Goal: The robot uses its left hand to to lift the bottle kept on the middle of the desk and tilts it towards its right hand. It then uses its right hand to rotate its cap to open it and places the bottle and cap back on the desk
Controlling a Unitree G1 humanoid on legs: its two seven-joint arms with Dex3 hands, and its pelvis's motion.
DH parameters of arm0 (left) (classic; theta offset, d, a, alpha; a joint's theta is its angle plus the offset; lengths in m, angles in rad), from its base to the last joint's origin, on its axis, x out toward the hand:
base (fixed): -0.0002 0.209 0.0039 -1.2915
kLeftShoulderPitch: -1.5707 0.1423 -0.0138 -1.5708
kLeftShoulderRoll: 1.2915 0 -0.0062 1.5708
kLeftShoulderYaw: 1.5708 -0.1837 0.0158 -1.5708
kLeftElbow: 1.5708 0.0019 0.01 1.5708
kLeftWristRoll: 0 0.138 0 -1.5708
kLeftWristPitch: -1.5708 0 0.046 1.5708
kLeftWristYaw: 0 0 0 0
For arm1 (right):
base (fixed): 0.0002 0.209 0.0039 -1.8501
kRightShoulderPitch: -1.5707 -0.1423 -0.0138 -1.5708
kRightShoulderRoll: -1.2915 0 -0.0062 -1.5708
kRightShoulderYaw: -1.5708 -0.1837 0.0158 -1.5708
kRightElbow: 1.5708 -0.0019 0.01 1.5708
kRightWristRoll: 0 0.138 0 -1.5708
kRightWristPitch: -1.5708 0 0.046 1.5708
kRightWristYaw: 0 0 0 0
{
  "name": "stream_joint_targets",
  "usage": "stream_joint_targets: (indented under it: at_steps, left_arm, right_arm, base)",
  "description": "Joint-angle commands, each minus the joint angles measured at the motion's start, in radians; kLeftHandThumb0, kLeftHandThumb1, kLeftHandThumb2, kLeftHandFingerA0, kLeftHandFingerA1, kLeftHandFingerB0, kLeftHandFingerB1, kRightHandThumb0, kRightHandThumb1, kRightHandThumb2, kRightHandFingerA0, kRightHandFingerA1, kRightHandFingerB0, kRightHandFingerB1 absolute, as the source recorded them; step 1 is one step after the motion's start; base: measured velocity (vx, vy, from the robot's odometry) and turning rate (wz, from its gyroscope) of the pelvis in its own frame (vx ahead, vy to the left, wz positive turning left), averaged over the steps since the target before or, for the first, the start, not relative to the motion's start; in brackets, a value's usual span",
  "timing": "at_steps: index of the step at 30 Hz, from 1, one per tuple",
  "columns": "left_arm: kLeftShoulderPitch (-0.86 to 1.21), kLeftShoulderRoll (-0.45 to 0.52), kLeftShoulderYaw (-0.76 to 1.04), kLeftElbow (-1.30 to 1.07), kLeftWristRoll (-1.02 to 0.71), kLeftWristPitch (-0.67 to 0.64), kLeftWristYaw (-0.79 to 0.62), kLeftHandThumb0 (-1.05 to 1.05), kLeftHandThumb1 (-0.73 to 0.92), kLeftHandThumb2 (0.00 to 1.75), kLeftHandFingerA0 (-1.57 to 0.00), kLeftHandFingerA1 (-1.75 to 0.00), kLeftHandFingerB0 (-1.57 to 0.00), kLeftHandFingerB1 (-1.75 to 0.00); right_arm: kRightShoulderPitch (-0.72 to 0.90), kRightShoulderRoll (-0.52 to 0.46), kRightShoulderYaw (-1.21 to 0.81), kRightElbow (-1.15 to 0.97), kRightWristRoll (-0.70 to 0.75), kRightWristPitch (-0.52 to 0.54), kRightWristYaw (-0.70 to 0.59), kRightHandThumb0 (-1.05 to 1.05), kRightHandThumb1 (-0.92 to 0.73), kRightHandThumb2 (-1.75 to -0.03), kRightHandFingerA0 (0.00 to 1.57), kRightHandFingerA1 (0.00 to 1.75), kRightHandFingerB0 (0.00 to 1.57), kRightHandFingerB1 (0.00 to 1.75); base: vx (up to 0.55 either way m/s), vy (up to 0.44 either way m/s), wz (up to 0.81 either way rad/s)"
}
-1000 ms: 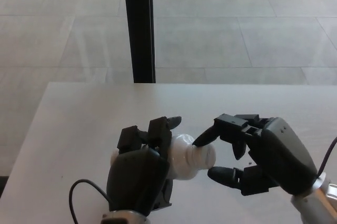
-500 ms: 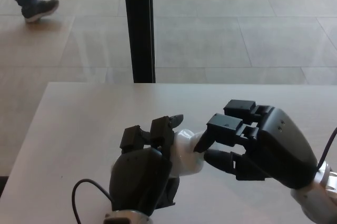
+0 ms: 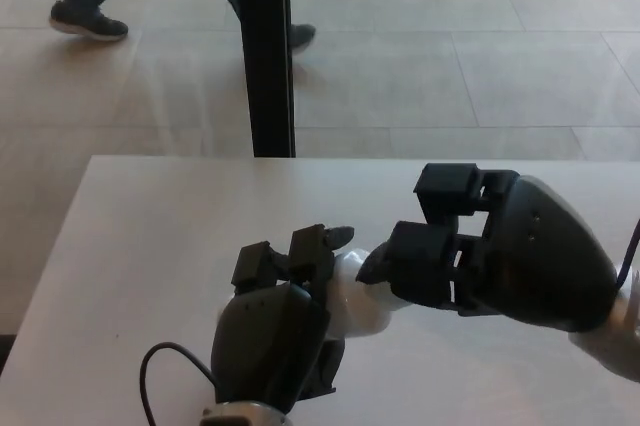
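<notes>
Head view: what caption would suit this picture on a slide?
Left hand holds a white bottle tilted over the desk while the right hand closes around its cap end.

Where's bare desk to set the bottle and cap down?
Bare: far strip of the desk behind both hands, and its left side beside the left hand. Crowded: near centre, where the right hand covers the bottle top; a cable loops near-left.

bottle [image 3: 362, 308] white | left robot hand [image 3: 275, 341] black | right robot hand [image 3: 500, 246] black | desk [image 3: 150, 246] pale
</notes>
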Motion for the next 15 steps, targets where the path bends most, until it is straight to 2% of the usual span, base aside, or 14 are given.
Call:
stream_joint_targets:
  at_steps: [1,2,3,4,5,6,7,8,9,10,11,12,13,15]
  left_arm:
    - [0.009,0.020,0.004,-0.001,-0.006,-0.050,0.018,0.10,0.60,1.03,-0.88,-1.73,-0.78,-1.35]
    - [0.011,0.022,0.005,-0.001,-0.010,-0.058,0.020,0.10,0.60,1.03,-0.88,-1.73,-0.78,-1.35]
    - [0.013,0.026,0.008,0.002,-0.012,-0.062,0.022,0.11,0.59,1.09,-0.89,-1.75,-0.79,-1.45]
    - [0.016,0.029,0.007,-0.001,-0.010,-0.056,0.010,0.12,0.60,1.12,-0.89,-1.74,-0.80,-1.38]
    - [0.015,0.030,0.008,0.000,-0.008,-0.054,0.009,0.12,0.60,1.12,-0.90,-1.73,-0.81,-1.35]
    - [0.020,0.029,0.005,-0.013,0.000,-0.035,-0.005,0.13,0.59,1.11,-0.89,-1.71,-0.81,-1.29]
    - [0.021,0.026,0.003,-0.015,0.002,-0.035,-0.002,0.16,0.58,1.16,-0.88,-1.72,-0.81,-1.35]
    - [0.019,0.027,0.003,-0.006,0.003,-0.044,0.009,0.17,0.60,1.15,-0.89,-1.73,-0.81,-1.38]
    - [0.017,0.027,0.004,0.002,0.000,-0.055,0.020,0.18,0.61,1.16,-0.91,-1.75,-0.82,-1.41]
    - [0.013,0.033,0.004,0.018,0.002,-0.085,0.053,0.17,0.60,1.16,-0.94,-1.73,-0.83,-1.40]
    - [0.012,0.034,0.003,0.020,0.003,-0.088,0.056,0.17,0.60,1.16,-0.94,-1.73,-0.83,-1.40]
    - [0.013,0.033,0.005,0.020,0.000,-0.081,0.048,0.14,0.62,1.14,-0.91,-1.74,-0.81,-1.43]
    - [0.013,0.031,0.006,0.017,-0.001,-0.071,0.039,0.15,0.61,1.19,-0.92,-1.75,-0.81,-1.44]
    - [0.019,0.031,0.003,0.009,0.005,-0.064,0.035,0.17,0.61,1.20,-0.92,-1.75,-0.82,-1.46]
  right_arm:
    - [0.020,0.009,-0.024,0.009,0.034,-0.023,-0.023,-0.28,-0.64,-0.84,0.75,1.75,0.69,1.32]
    - [0.023,0.013,-0.029,0.008,0.036,-0.018,-0.023,-0.28,-0.64,-0.84,0.75,1.75,0.69,1.32]
    - [0.037,0.021,-0.040,0.007,0.083,-0.001,0.019,-0.30,-0.69,-0.80,0.77,1.75,0.65,1.30]
    - [0.060,0.034,-0.059,-0.007,0.119,0.034,0.049,-0.30,-0.67,-0.75,0.78,1.75,0.70,1.15]
    - [0.094,0.039,-0.076,-0.045,0.199,0.095,0.140,-0.33,-0.74,-0.66,0.79,1.75,0.70,1.04]
    - [0.110,0.052,-0.092,-0.067,0.238,0.116,0.157,-0.30,-0.70,-0.67,0.83,1.70,0.68,0.87]
    - [0.133,0.062,-0.112,-0.100,0.252,0.166,0.185,-0.30,-0.70,-0.67,0.86,1.70,0.67,0.79]
    - [0.144,0.070,-0.124,-0.107,0.270,0.180,0.193,-0.29,-0.65,-0.75,0.84,1.72,0.66,0.71]
    - [0.159,0.077,-0.134,-0.121,0.292,0.210,0.220,-0.29,-0.70,-0.69,0.91,1.70,0.66,0.66]
    - [0.196,0.083,-0.155,-0.161,0.354,0.278,0.284,-0.36,-0.74,-0.64,0.86,1.73,0.63,0.57]
    - [0.201,0.085,-0.159,-0.168,0.361,0.287,0.295,-0.36,-0.74,-0.64,0.86,1.73,0.63,0.57]
    - [0.230,0.100,-0.177,-0.207,0.402,0.356,0.338,-0.46,-0.70,-0.63,0.81,1.73,0.60,0.49]
    - [0.253,0.112,-0.193,-0.238,0.438,0.412,0.372,-0.49,-0.69,-0.64,0.81,1.71,0.58,0.48]
    - [0.275,0.130,-0.211,-0.262,0.455,0.449,0.384,-0.50,-0.69,-0.60,0.86,1.67,0.58,0.47]
  base:
    - [0.00,0.000,0.00]
    - [0.00,0.000,0.00]
    - [0.00,0.000,0.00]
    - [0.00,0.000,0.00]
    - [0.00,0.000,0.00]
    - [0.00,0.000,0.00]
    - [0.00,0.000,0.00]
    - [0.00,0.000,0.00]
    - [0.00,0.000,0.00]
    - [0.00,0.000,0.00]
    - [0.00,0.000,0.00]
    - [0.00,0.000,0.00]
    - [0.00,0.000,0.00]
    - [0.00,0.000,0.00]
